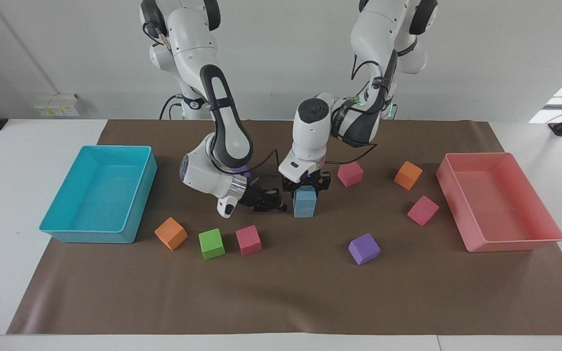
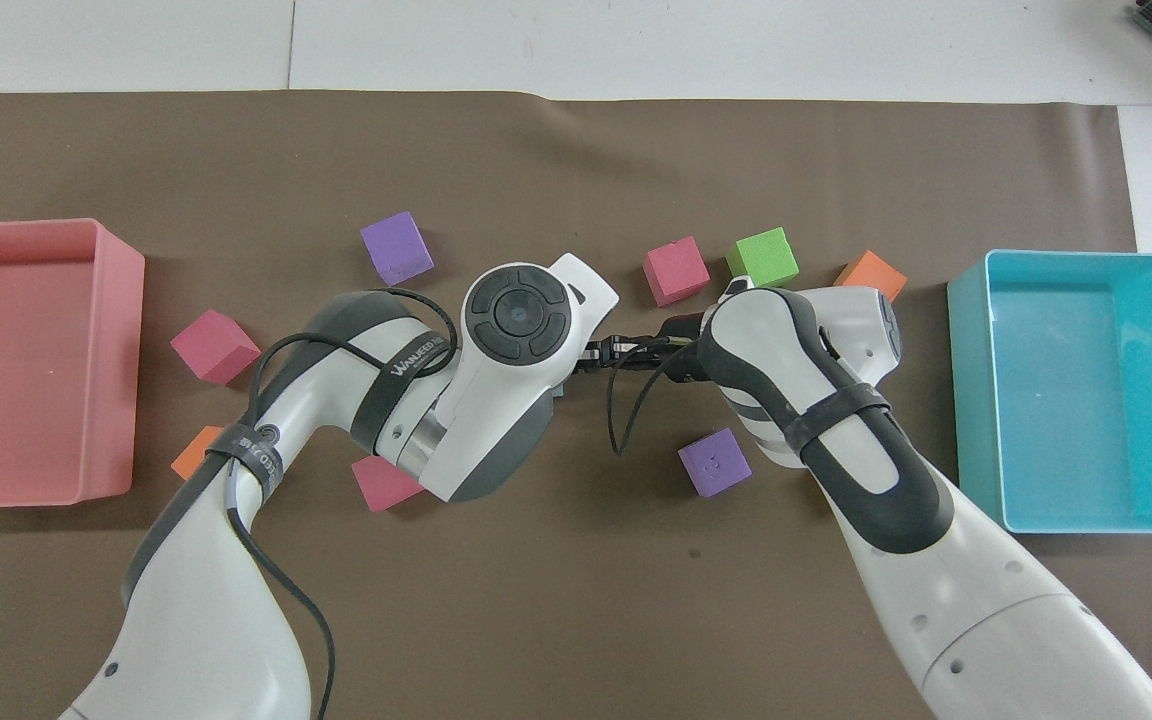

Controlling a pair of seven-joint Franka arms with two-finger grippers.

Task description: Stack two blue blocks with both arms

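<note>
Two sky-blue foam cubes stacked, mat centre. Left gripper atop, grip unclear; closed right gripper at nine o'clock. Remaining: withdraw.

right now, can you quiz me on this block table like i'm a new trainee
1. True or false: the right gripper holds a light blue block.
2. The left gripper is over: A the two stacked light blue blocks; B the turquoise tray; C a purple cube.
3. Fill in: the cube between the orange cube and the pink cube is ____.
Key: 1 false, it is shut and empty beside the stack; 2 A; 3 the green cube.
</note>
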